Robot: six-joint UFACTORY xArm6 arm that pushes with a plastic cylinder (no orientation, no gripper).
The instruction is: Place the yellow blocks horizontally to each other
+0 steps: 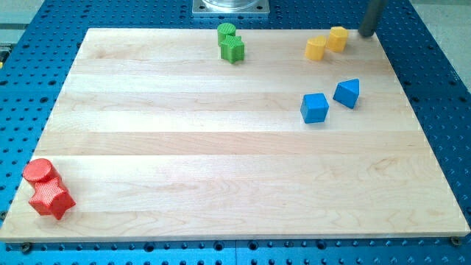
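Note:
Two yellow blocks sit at the view's top right of the wooden board [221, 147]. One yellow block [316, 48] is lower and to the left; the other yellow block [338, 38] touches it, slightly higher and to the right. My tip [366, 33] stands just right of the right-hand yellow block, with a small gap between them. The rod rises out of the view's top edge.
A green cylinder [226, 32] and a green star-like block [232, 48] touch at the top centre. A blue cube [314, 107] and a blue wedge-shaped block [347, 93] lie right of centre. A red cylinder [39, 171] and a red star [51, 199] sit at the bottom left.

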